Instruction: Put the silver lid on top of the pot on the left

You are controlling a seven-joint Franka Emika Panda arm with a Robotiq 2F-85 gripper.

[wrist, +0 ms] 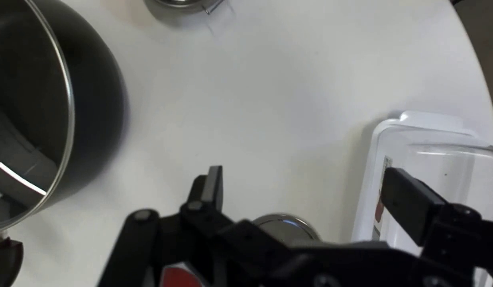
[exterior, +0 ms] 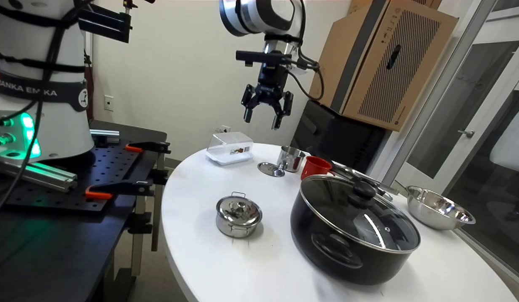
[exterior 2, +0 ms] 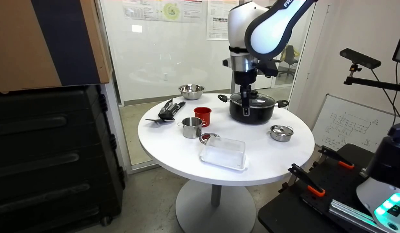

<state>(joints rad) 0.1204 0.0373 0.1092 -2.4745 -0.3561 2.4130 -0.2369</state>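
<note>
Wrist view shows less silver lid (wrist: 285,228) than both exterior views.

White robot arm (exterior 2: 267,35) with black trim, its base (exterior: 62,132) lit green, its wrist (exterior 2: 243,63) turned downward, the claw (exterior: 262,122) hanging in mid-air beneath it, two dark fingers (wrist: 409,203) spread wide apart and aimed down, both seen low in the wrist view

You're in a robotics lab: beside the round white table (exterior 2: 267,161), your white Franka arm base (exterior: 66,130) sits on a black perforated plate (exterior: 97,172); beyond the table, in an exterior view, are white paper posters (exterior 2: 217,27) and a rectangular, handwriting-covered whiteboard (exterior 2: 348,124).
</note>
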